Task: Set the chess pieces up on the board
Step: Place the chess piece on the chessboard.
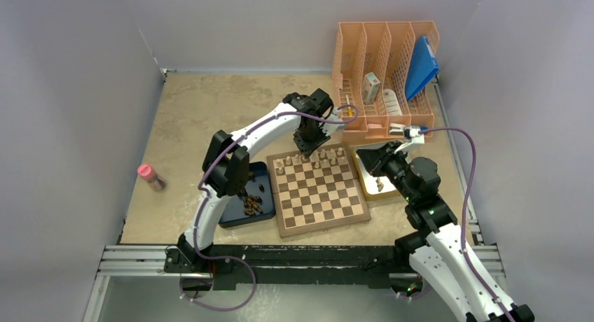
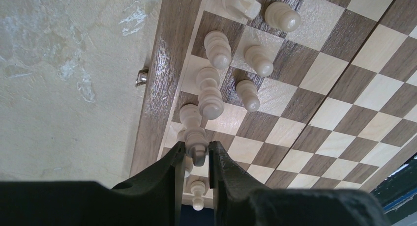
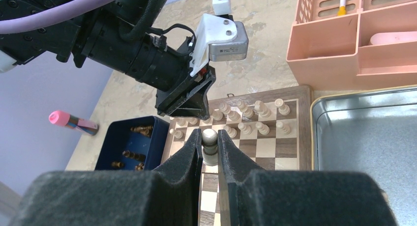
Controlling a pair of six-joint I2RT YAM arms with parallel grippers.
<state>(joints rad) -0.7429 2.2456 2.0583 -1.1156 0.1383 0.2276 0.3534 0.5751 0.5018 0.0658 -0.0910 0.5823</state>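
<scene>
I place everything from the board [image 1: 323,199], which lies in front of both arm bases. My left gripper [image 2: 196,156] is down at the board's far edge, near its middle. Its fingers [image 2: 173,173] are drawn in tight on either side of a tall pale piece [image 2: 196,140] in line with the row along that edge. Both pads look to be touching it, though I cannot tell whether its base rests on the square. Other pale pieces [image 1: 329,156] stand along the same far edge in two part-filled rows. My right gripper [image 3: 210,146] is just off the board's right side, over the yellow tray [image 1: 362,176], and pinches a round-headed pale piece [image 3: 210,136] upright between its fingertips. The dark pieces [image 1: 251,206] lie heaped in the blue tray [image 1: 230,220], just beside the board's left side. A peach organiser [image 1: 364,129] sits beyond the board's far right corner. A pink-capped tube [image 1: 150,176] lies well off to the board's left.
</scene>
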